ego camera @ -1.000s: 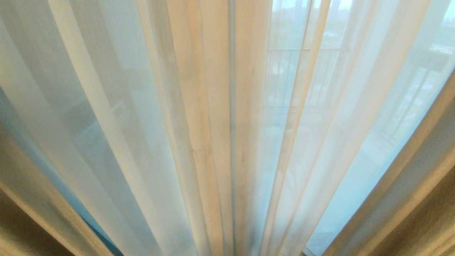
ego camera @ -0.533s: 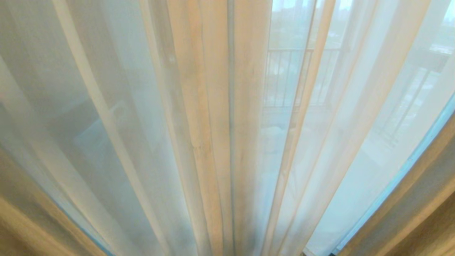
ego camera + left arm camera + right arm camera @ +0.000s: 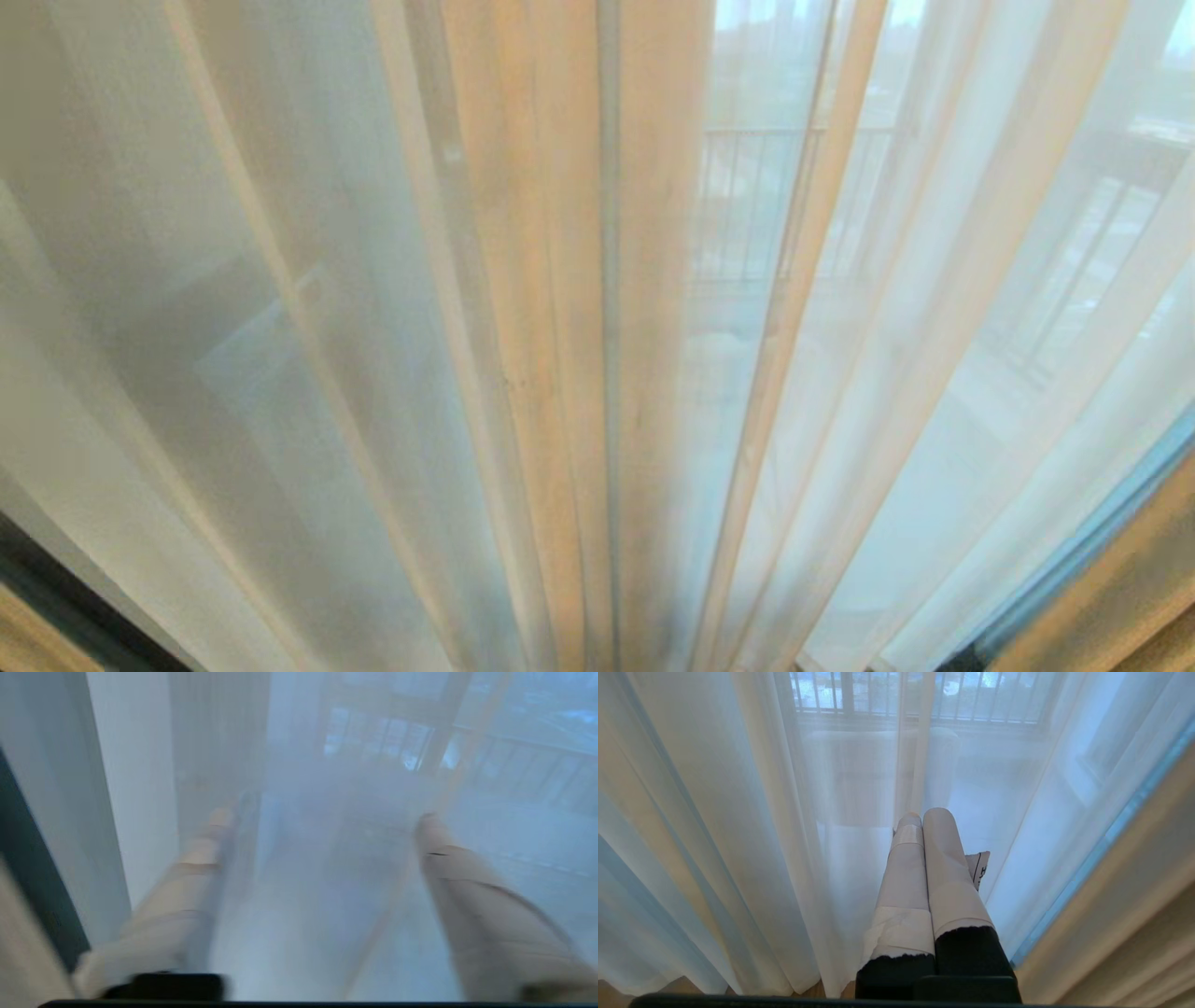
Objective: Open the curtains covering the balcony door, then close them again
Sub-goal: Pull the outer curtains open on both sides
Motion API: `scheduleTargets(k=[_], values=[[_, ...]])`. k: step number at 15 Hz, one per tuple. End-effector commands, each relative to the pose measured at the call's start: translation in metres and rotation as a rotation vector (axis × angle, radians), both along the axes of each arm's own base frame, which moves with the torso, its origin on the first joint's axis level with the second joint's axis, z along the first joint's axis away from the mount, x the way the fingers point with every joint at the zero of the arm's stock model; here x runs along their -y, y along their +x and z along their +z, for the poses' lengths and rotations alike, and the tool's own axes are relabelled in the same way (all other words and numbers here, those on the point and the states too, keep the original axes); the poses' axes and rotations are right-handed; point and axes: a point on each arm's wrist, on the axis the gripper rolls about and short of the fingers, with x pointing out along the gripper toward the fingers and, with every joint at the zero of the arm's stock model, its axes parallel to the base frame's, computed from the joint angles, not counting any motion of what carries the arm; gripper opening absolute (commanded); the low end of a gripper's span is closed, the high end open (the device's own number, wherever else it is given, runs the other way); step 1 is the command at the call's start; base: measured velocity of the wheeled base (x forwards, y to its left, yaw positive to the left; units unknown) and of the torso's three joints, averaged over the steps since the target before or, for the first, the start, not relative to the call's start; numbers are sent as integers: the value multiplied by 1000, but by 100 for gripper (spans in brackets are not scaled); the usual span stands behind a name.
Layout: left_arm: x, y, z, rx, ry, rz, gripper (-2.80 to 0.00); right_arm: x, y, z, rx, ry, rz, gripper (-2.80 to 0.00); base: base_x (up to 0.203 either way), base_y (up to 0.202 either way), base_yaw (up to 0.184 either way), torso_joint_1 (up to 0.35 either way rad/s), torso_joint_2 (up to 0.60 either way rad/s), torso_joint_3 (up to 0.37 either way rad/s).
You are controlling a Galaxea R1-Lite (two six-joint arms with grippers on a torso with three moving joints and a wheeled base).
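Your sheer curtains hang drawn across the whole head view, pleats bunched at centre. Since a second ago the thicker beige drape at the lower right has slid further out toward the corner, and the one at lower left is nearly gone, baring a dark strip there. So the sheer now fills more of the picture; judged from that, this looks like the opening half.

Left hand: fingers well apart, nothing between them, pressed up behind or against sheer fabric, heavily blurred. Holds nothing that shows. A dark frame edge sits beside it, likely the balcony door's; can't be sure.

Right hand: fingers pressed together, empty, parked pointing at the curtain, with a small label tag beside it. Neither arm is in the head view.

Balcony door itself: only guessed through the cloth. The balcony railing shows through beyond, and a pale rounded thing stands on the balcony.

In the way: loose sheer folds can snag the open fingers. Heavy drape edge crowds the right hand's side.
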Motion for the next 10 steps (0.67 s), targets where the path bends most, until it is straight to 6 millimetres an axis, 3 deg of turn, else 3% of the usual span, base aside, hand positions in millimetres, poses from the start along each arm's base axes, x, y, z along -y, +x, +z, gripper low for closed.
scheduleTargets(k=[1,6,10], values=[[17,-13,-2,11,13,-9,-280,0,0,0,0,-1,1,-280,0,0,0,0,0,0],[48,-23,-19,-2,-4,-86,-280,0,0,0,0,-1,1,-280,0,0,0,0,0,0],[80,-21,-43,-34,-37,-248,-280,0,0,0,0,-1,0,-280,0,0,0,0,0,0]])
